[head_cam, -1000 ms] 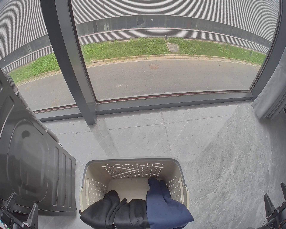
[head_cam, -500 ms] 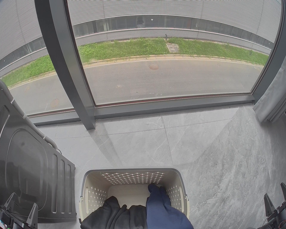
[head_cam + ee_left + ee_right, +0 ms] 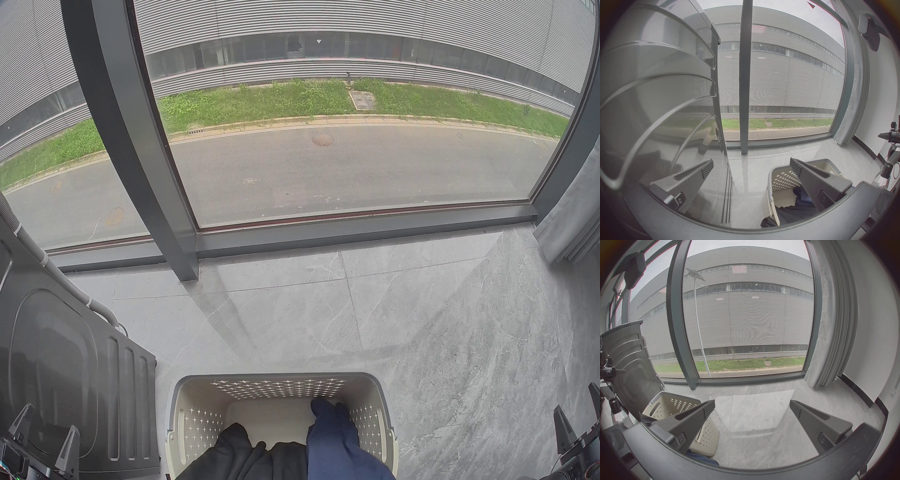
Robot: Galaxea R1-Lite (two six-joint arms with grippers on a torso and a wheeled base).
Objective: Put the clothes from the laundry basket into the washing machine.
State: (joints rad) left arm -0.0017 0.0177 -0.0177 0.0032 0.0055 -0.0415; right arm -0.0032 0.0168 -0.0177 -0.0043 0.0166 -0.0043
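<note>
"Head view first: where are the clothes?" my operator asks.

"Heaped at the near end of the laundry basket (image 3: pixel 190 415). A black garment (image 3: pixel 247 459) lies against a navy garment (image 3: pixel 337 437), and both spill over the basket's near rim. The washing machine (image 3: pixel 62 387) stands just left of the basket, turning a ribbed panel to me. I see no door."

"And your grippers?"

"My left gripper (image 3: pixel 49 425) hangs beside the basket's left side, close to that panel. My right gripper (image 3: pixel 578 406) is well off to the basket's right. Both have their jaws spread wide, with nothing between them."

"What could go wrong?"

"The two garments touch, so I judge a pinch on one may drag the other over the rim onto the floor. Cloth catching in the basket's perforated wall could pull the whole basket along or tip it. My left arm has little room, so a careless swing could strike the panel. A hanging sleeve could also trail on the floor while I look for the door."
</note>
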